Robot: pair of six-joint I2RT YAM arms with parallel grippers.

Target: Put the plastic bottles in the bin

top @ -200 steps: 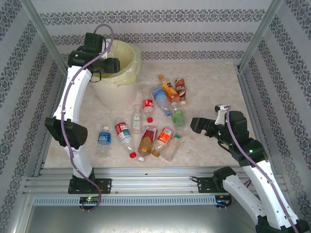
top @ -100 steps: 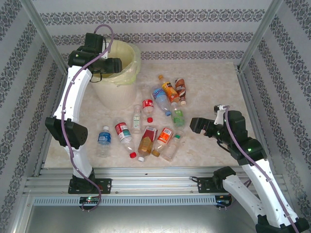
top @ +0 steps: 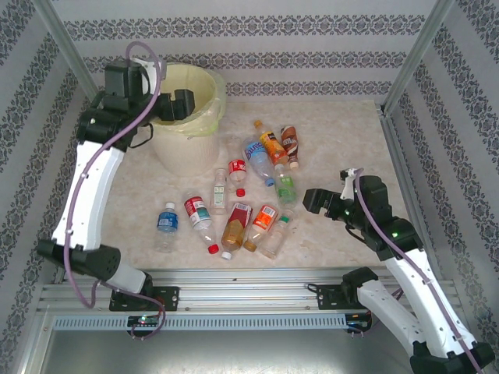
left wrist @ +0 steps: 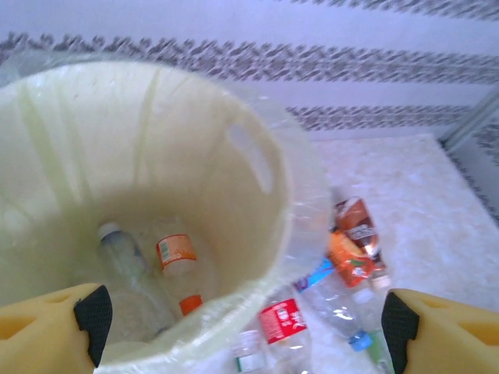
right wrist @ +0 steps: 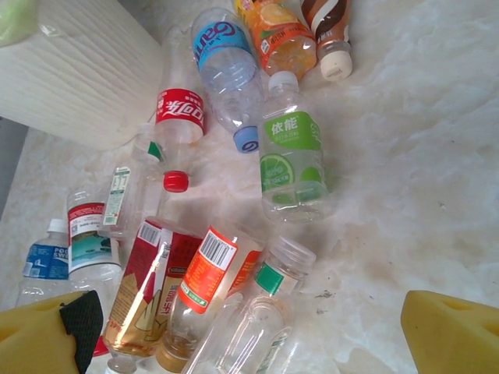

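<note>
Bottles (top: 236, 222) scattered beside bin (top: 184, 153) (two visible inside).

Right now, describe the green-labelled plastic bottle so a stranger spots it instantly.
From the large round white bin, look right to the bottles on the table. At that cluster's right edge lies a clear plastic bottle; it alone has a broad lime-green label.

We saw the bin (top: 187, 148), a white bucket lined with pale yellow-green plastic, standing upright at the far left of the table (top: 335, 140). Inside it lay an orange-labelled bottle (left wrist: 178, 253) and a clear bottle (left wrist: 121, 257). The other plastic bottles (top: 236, 222) lay scattered on the table beside it.
</note>
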